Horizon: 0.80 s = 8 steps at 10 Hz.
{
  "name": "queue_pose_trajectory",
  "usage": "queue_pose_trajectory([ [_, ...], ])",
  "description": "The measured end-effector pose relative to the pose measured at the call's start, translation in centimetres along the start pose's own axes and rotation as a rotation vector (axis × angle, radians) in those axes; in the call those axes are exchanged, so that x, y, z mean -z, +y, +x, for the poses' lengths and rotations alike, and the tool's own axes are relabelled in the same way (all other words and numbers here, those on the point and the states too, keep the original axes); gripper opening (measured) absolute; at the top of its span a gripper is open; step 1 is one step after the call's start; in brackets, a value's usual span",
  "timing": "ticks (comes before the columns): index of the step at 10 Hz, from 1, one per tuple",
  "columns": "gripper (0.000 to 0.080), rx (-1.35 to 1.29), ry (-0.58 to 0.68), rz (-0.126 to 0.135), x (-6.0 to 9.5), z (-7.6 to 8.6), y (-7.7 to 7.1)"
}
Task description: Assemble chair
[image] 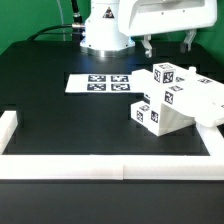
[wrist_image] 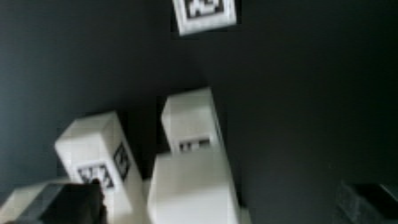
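A black table (image: pixel 50 120) with white rails (image: pixel 60 168). The gripper (image: pixel 170 43) hangs at one o'clock in the exterior view, jaws spread and empty. The chair (image: pixel 178 100) parts cluster at three o'clock. They are likely light, stiff and smooth, so I would pinch across a narrow bar.

White Panda arm (image: pixel 175 15), glossy rounded casings noted, round base (image: pixel 104 35), dark cable (image: pixel 76 15) seen behind, gripper (image: pixel 170 45) with two dark-tipped fingers (image: pixel 149 45)

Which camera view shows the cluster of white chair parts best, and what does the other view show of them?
The exterior view: the chair parts sit as one whole cluster with their tags showing, toward the exterior view's right. The wrist view gives only a blurred, cropped close-up of a few of them.
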State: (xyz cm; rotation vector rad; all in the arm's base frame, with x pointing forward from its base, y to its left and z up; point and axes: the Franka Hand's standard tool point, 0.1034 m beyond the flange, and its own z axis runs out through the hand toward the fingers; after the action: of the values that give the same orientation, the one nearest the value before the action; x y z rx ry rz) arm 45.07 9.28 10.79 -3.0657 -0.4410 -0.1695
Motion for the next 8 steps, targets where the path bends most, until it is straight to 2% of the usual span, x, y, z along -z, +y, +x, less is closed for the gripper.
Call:
queue_pose_trajectory([
  [1, 0.0649, 0.005, -0.003, -0.007, -0.8, -0.2, -0.1],
  [4, 0.0649, 0.013, -0.008, -0.007, -0.9, -0.2, 0.2],
  [5, 0.0649, 0.058, 0.004, -0.017, -1.4, -0.5, 1.4],
  [6, 0.0649, 0.051, 0.011, -0.036, -2.5, -1.6, 2.4],
  [7, 0.0649, 0.051, 0.006, -0.053, -3.6, -3.0, 2.7],
  [8, 0.0649, 0.054, 0.004, -0.062, -4.2, -3.5, 2.8],
])
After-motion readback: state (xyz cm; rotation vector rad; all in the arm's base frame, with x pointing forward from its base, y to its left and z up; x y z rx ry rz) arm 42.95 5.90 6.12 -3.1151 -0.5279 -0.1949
